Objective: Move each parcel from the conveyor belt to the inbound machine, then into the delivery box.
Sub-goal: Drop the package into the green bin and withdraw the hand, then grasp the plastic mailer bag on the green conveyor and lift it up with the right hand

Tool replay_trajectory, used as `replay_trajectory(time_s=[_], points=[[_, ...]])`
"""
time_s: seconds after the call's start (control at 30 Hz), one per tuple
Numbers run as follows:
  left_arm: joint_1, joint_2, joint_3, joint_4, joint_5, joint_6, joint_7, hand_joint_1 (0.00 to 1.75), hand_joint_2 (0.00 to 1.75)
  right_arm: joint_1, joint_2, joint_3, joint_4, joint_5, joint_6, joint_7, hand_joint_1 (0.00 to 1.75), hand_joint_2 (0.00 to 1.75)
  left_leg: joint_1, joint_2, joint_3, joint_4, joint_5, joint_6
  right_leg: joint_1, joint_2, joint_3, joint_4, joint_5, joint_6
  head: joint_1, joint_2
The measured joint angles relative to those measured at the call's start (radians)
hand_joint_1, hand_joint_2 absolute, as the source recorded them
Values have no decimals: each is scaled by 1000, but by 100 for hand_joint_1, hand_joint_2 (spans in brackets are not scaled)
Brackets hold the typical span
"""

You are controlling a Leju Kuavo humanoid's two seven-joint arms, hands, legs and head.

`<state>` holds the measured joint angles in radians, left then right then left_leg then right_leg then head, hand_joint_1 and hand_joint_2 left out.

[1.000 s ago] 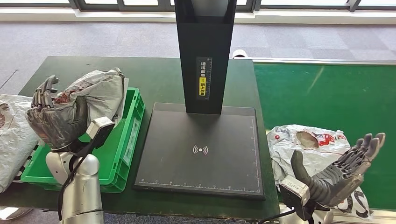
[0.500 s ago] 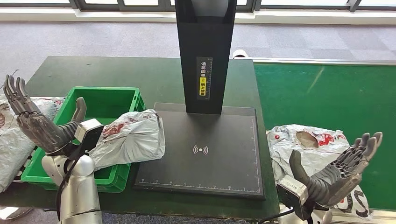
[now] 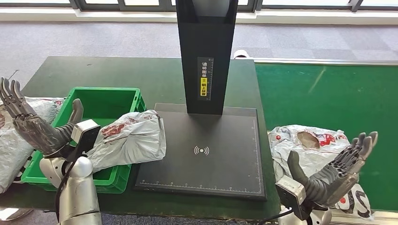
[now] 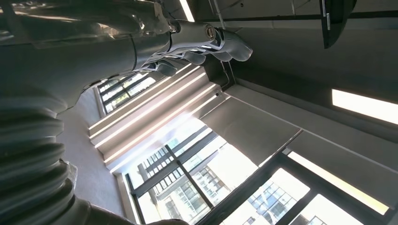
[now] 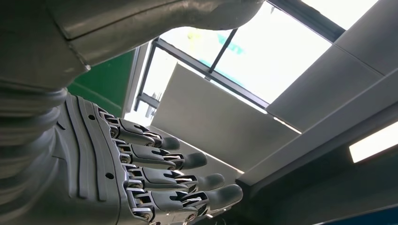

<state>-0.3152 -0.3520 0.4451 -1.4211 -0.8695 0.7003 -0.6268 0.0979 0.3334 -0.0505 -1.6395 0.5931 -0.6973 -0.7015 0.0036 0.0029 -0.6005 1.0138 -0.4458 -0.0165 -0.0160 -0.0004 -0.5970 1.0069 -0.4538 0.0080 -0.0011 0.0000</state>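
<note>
Left hand [image 3: 33, 126] up at the left, beside the green box [image 3: 123, 96], fingers [image 3: 10, 93] held out close together, nothing in it. Same hand in its wrist view [image 4: 141, 42], fingers stretched out against the ceiling. Right hand [image 3: 335, 171] low at the right, palm up, fingers [image 3: 362, 143] apart and empty; open too in its wrist view [image 5: 122, 164].

Grey parcel [image 3: 129, 138] flopped over the box's right rim, one part inside the box, the other end resting on the black machine [image 3: 202, 150]. Second parcel [image 3: 309, 145] lying on the green belt [image 3: 328, 93], just behind the right hand, near the machine's right edge. More grey bags [image 3: 14, 136] at the far left, beside the box and partly behind the left hand.
</note>
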Motion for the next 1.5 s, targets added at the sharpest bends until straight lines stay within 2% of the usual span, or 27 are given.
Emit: replay_trajectory(time_s=[0.1,0.17,0.27,0.37,0.4,0.47,0.63,0.8,1.07,1.13,1.23,1.27,1.5], points=[[12,-5,-42,18,209,-20,-35,0,175,-3,0,-18,28,60,0,1,0,175,0,0,0,0,0,0,0,0,0,0,0,0,0,0],[34,-2,-123,24,411,-103,-40,0,175,-7,0,-62,57,126,0,6,0,175,0,-1,0,0,0,0,0,-2,1,0,0,0,0,0],[81,14,-259,-21,670,-340,-41,0,175,-35,0,-181,104,291,0,71,0,175,0,-3,-1,0,0,1,-1,-3,1,0,0,0,0,0],[139,25,-355,-96,816,-607,-41,0,175,-68,0,-306,162,542,0,244,0,175,-1,-3,-1,1,-1,2,-1,-3,1,0,0,1,0,0],[155,27,-377,-118,838,-671,-41,0,175,-77,0,-339,184,609,0,292,0,175,-1,-3,-1,1,-1,2,-1,-3,1,0,0,1,0,0],[179,31,-408,-152,856,-734,-41,0,175,-90,0,-388,220,676,0,337,0,175,-1,-3,-1,1,-1,2,-1,-3,1,0,-1,1,0,0],[216,38,-451,-204,876,-771,-41,0,175,-112,0,-449,275,720,0,381,0,175,-1,-3,-1,0,-2,2,1,-3,1,0,-1,1,0,0],[226,38,-461,-233,859,-831,-41,0,175,-129,1,-456,333,783,0,425,0,175,0,-3,-1,0,-1,1,1,-3,1,0,-2,1,0,0],[229,38,-460,-251,853,-841,-41,0,175,-145,1,-456,383,812,11,460,0,175,0,-3,-1,0,-1,1,0,-3,2,0,-2,1,0,0],[230,38,-460,-252,855,-842,-41,0,175,-160,-7,-451,432,860,62,580,0,175,0,-2,-1,0,-2,1,0,-2,2,0,-2,1,0,0],[241,39,-458,-256,856,-847,-41,0,175,-180,-39,-421,560,895,120,856,0,175,0,-3,-1,0,-1,2,-1,-5,2,0,-2,1,0,0],[246,40,-457,-259,856,-850,-41,0,175,-183,-50,-409,598,895,119,899,0,175,0,-3,-1,0,-1,2,-1,-5,2,0,-2,1,0,0],[263,41,-449,-273,860,-861,-41,0,175,-203,-93,-372,747,895,103,913,0,175,0,-4,-1,0,-1,2,-1,-6,2,0,-2,1,0,0]])
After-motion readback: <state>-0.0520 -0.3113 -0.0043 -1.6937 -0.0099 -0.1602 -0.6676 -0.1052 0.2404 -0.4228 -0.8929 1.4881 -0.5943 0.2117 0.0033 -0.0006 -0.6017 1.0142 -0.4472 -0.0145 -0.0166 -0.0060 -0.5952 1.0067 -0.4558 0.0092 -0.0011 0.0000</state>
